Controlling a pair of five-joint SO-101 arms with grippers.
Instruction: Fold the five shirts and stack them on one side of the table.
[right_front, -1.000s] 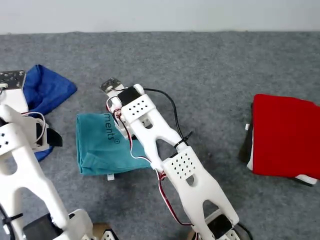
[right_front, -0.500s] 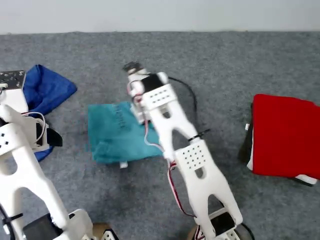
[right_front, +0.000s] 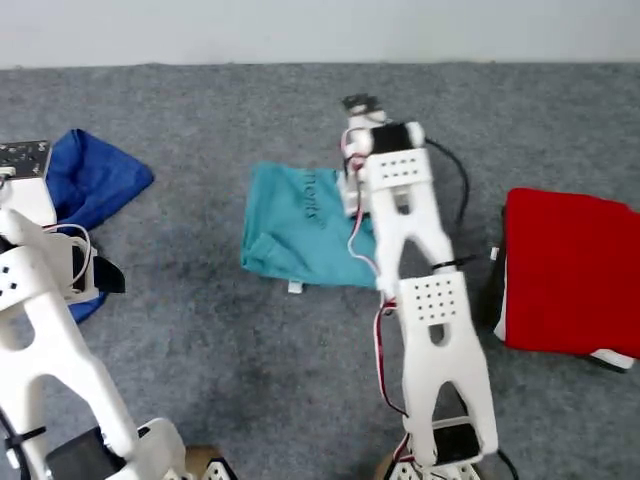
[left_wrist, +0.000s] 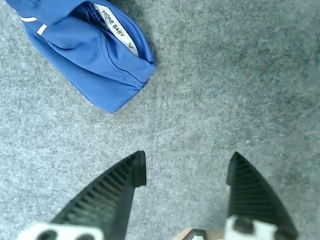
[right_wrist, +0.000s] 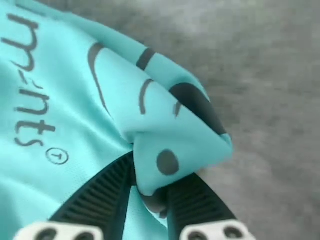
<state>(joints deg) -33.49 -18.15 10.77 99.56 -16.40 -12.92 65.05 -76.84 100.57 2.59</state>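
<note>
We see the right jaws pinching the teal shirt (right_front: 300, 225).
The right jaws are squeezed tight on a bunched fold of the teal shirt, which lies on the grey tabletop (right_front: 200, 330) near the middle, between the blue shirt (right_front: 95, 180) and the red shirt (right_front: 570, 270). The left jaws are wide apart and hold nothing; they hang over bare tabletop near the crumpled blue shirt. The red shirt lies folded on a small pile at the right edge.
</note>
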